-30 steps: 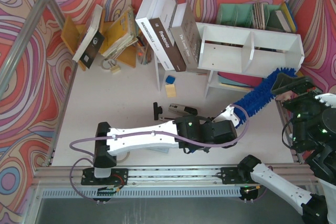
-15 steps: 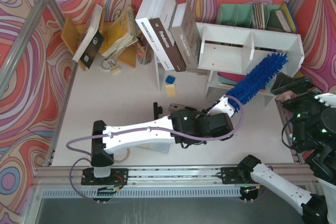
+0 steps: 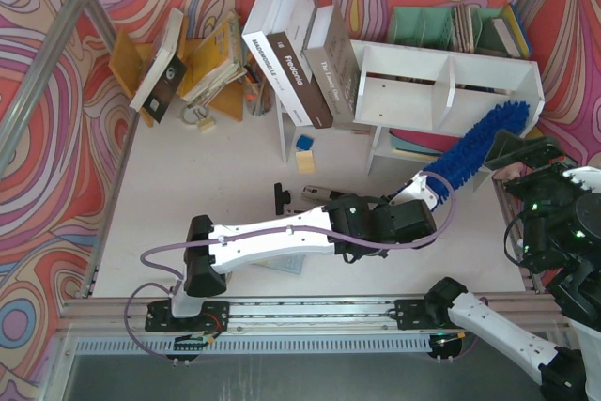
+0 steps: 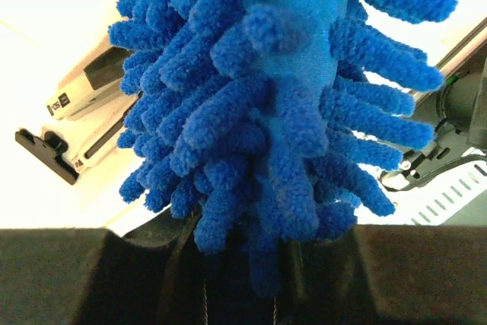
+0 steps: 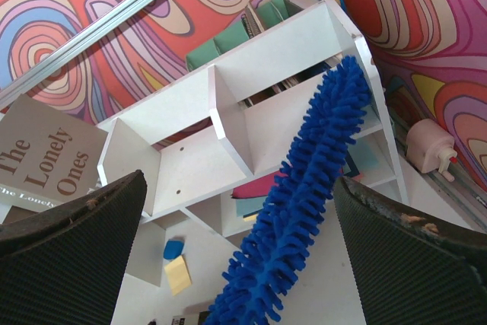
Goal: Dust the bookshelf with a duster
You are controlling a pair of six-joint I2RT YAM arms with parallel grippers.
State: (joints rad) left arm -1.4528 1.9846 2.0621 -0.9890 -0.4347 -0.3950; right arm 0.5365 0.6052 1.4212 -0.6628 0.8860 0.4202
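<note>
Fluffy, tufted blue duster (image 3: pixel 474 146) slants before the boxy white bookshelf (image 3: pixel 404 93).

Bright even light, soft shadows, left wrist background overexposed, sharp overhead

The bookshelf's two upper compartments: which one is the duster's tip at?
The right-hand compartment: the tip of the duster lies over its outer front corner; the left compartment is clear of it.

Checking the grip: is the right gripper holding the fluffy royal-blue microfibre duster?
No, the right gripper stands wide open and empty; the left gripper holds the duster.
</note>
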